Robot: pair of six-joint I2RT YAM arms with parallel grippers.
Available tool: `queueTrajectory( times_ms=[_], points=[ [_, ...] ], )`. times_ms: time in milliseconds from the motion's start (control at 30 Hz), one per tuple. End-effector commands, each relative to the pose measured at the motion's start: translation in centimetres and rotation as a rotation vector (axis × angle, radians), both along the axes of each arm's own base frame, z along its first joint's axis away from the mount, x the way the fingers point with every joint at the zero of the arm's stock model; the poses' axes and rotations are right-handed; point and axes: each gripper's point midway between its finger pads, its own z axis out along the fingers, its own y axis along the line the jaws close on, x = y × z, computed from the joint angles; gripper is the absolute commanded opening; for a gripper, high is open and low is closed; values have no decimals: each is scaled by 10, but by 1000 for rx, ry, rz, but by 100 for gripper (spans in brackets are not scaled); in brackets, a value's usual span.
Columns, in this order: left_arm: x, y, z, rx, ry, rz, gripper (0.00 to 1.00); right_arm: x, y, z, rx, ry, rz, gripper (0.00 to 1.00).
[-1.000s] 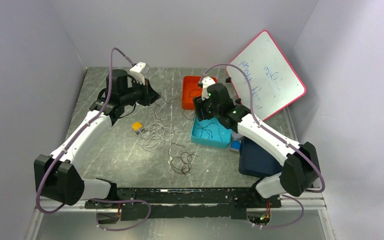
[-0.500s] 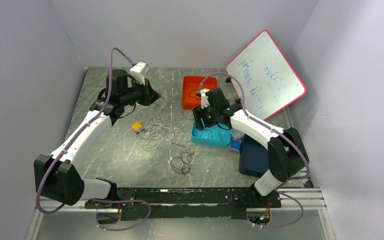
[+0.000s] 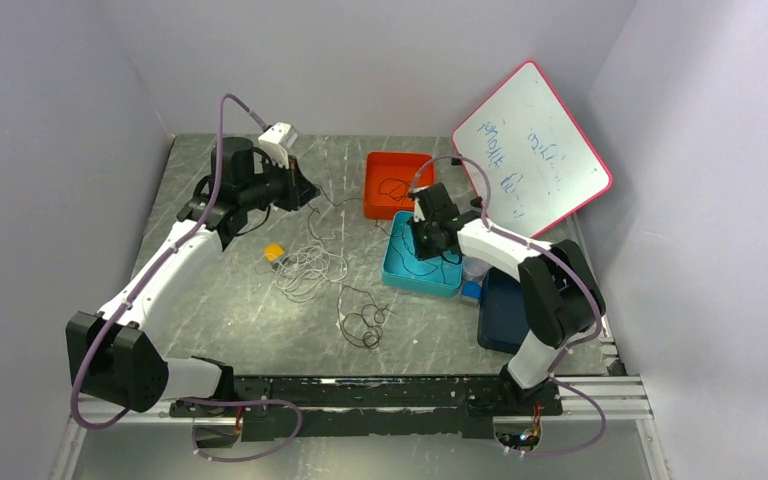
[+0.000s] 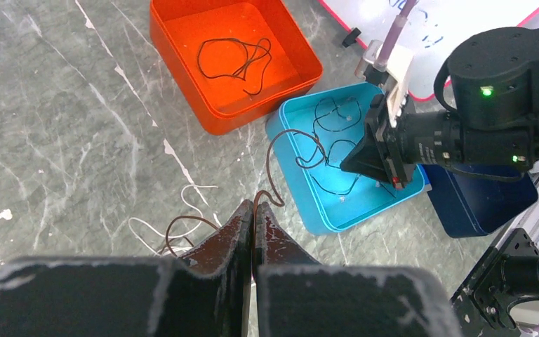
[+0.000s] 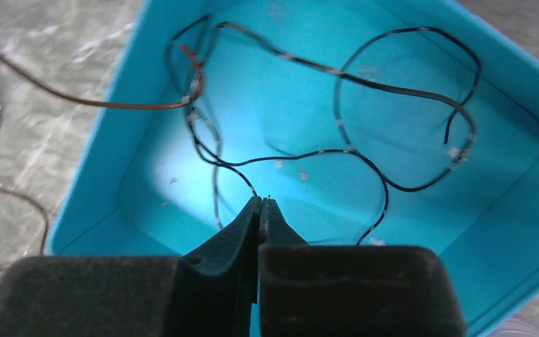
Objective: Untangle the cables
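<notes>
On a grey marbled worktop (image 3: 230, 300), two robot arms are pictured among a scatter of thin cables. The left gripper (image 4: 254, 209), at the bottom of its wrist view, has its fingers pressed together on a brown cable (image 4: 291, 130). This rises from the tips, curls and drops over the near wall of a teal tray (image 4: 305, 193) at centre right. The right gripper (image 5: 260, 203) reaches down into that tray. Its fingers are closed together on a black cable (image 5: 323, 151) that meets their tips and lies in broad loops across the tray floor. The brown cable crosses the tray's upper-left rim in that wrist view. Just above the teal tray in the overhead view, an orange tray (image 3: 397, 190) holds a second black cable (image 4: 235, 56) in a loose loop. Left of both trays, on the bare worktop, lies a heap of white cables (image 3: 305, 270), with a dark cable tangle (image 3: 365, 325) lower right of it. A small yellow object (image 3: 274, 252) sits just beside the white heap's upper left. A red-rimmed whiteboard (image 3: 535, 150) leans at upper right, and a dark blue box (image 3: 505, 315) sits just below and right of the teal tray.
</notes>
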Motion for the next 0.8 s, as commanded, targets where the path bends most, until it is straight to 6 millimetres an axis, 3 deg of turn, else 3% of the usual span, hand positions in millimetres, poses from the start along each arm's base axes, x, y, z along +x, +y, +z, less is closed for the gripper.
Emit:
queueTrajectory(
  times_ms=[0, 267, 400, 533, 767],
  points=[
    [2, 9, 50, -12, -118, 33, 7, 17, -19, -14, 12, 0, -134, 0],
    [-6, 30, 114, -29, -265, 114, 7, 19, -28, -29, 18, 26, -169, 0],
    [-8, 49, 135, -11, -323, 198, 7, 23, -29, -30, 28, 24, -180, 0],
    [-7, 63, 139, 22, -341, 255, 7, 23, -29, -28, 34, 20, -177, 0],
    [-5, 70, 138, 33, -341, 276, 7, 22, -36, -31, 22, 24, -190, 0]
  ],
)
